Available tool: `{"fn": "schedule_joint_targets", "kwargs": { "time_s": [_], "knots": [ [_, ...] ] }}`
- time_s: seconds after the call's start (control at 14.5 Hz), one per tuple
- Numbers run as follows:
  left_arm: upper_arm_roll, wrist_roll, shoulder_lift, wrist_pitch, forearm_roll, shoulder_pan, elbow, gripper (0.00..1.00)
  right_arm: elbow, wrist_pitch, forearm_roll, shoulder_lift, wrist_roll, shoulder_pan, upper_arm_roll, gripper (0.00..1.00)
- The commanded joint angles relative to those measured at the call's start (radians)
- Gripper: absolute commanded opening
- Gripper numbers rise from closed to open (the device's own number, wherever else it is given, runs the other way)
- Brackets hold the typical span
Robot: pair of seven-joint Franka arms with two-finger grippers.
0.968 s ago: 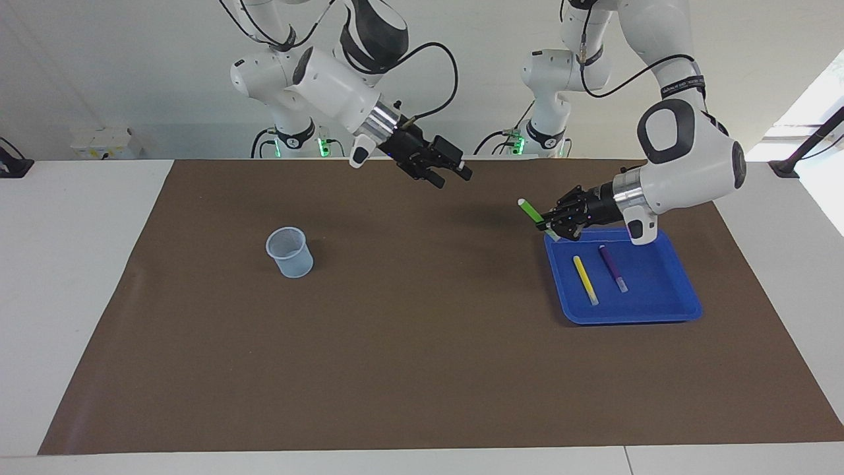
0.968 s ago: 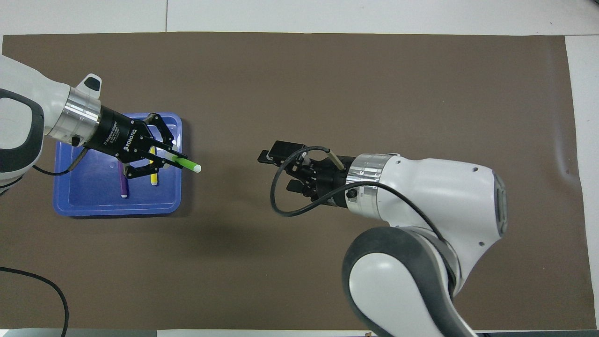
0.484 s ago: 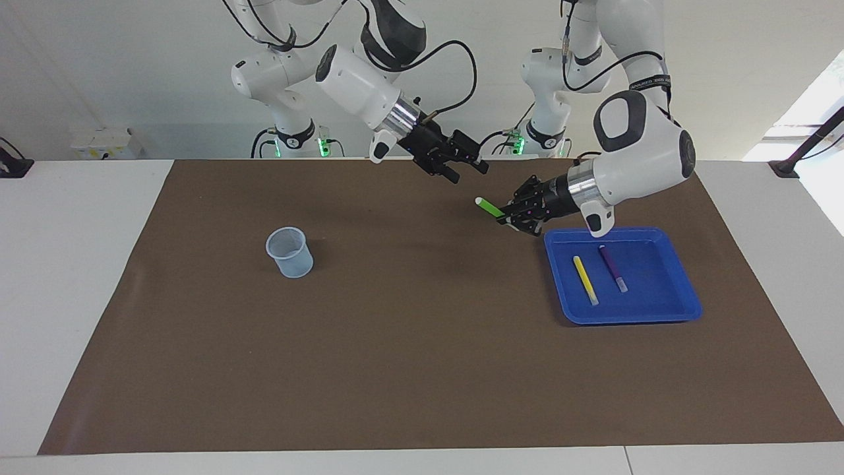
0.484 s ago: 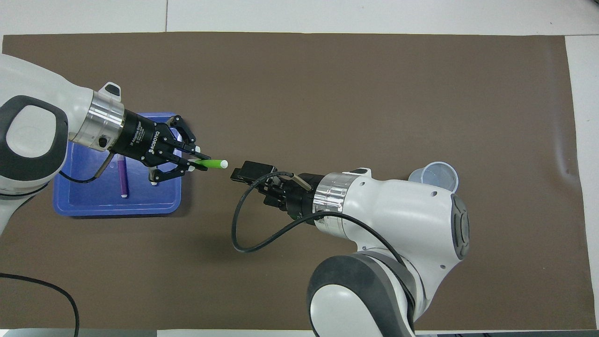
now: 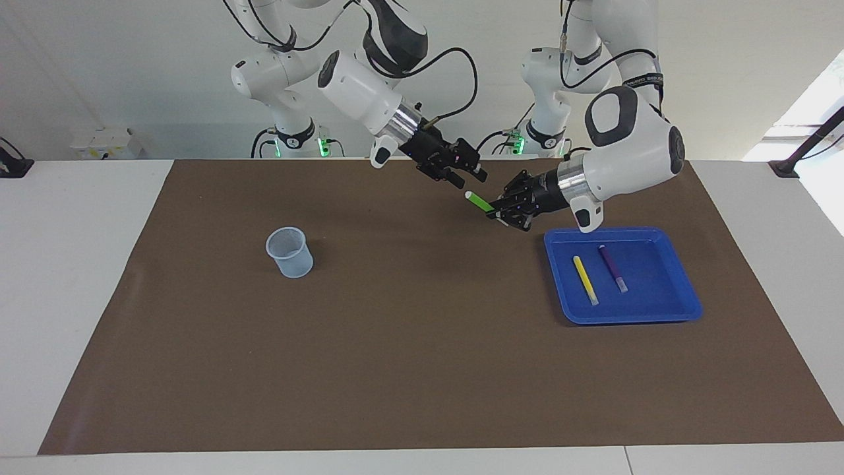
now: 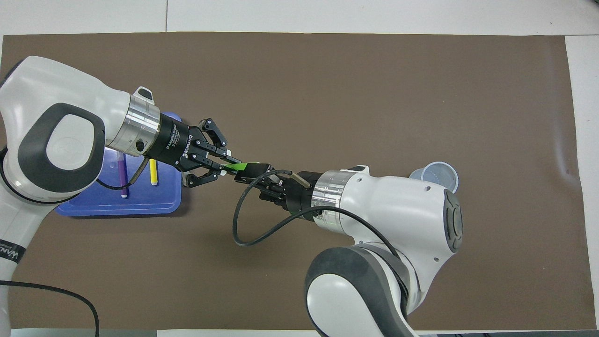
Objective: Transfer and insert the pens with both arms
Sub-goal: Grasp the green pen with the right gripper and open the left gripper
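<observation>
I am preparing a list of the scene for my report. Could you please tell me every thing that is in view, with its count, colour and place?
table: one, white, under everything.
mat: one, brown, covers most of the table.
tray: one, blue, on the mat toward the left arm's end.
yellow pen: one, lies in the tray.
purple pen: one, lies in the tray beside the yellow pen, apart from it.
green pen: one, in the air over the mat, held by the left pincer.
cup: one, pale blue, upright on the mat toward the right arm's end.
left arm, right arm: two, white.
left pincer: black, shut on the green pen.
right pincer: black, open, at the green pen's free end.
</observation>
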Motion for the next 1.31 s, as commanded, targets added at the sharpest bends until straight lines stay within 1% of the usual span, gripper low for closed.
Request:
{"fn": "schedule_joint_targets", "kwargs": {
  "time_s": [0.0, 0.41, 0.55, 0.69, 1.04, 1.17, 1.24],
  "knots": [
    [0.011, 0.04, -0.043, -0.019, -0.021, -0.025, -0.048, 0.0, 0.009, 0.052, 0.001, 0.017, -0.023, -0.019, 0.003, 0.65],
    [0.011, 0.04, -0.046, -0.018, -0.026, -0.025, -0.05, 0.0, 0.021, 0.054, 0.001, 0.02, -0.022, -0.016, 0.003, 0.59],
    [0.012, 0.042, -0.046, -0.018, -0.03, -0.024, -0.05, 0.0, 0.021, 0.053, 0.001, 0.02, -0.022, -0.018, 0.003, 0.54],
    [0.012, 0.042, -0.046, -0.018, -0.03, -0.024, -0.05, 0.0, 0.021, 0.053, -0.001, 0.02, -0.023, -0.015, 0.003, 0.54],
    [0.012, 0.04, -0.047, -0.016, -0.034, -0.022, -0.048, 0.0, 0.021, 0.051, -0.001, 0.018, -0.023, -0.008, 0.003, 0.5],
    [0.012, 0.04, -0.047, -0.016, -0.04, -0.022, -0.048, 0.0, 0.021, 0.051, -0.001, 0.018, -0.023, -0.008, 0.003, 0.44],
    [0.012, 0.04, -0.047, -0.016, -0.041, -0.022, -0.048, 0.0, 0.021, 0.051, -0.001, 0.018, -0.023, -0.008, 0.003, 0.37]
  ]
}}
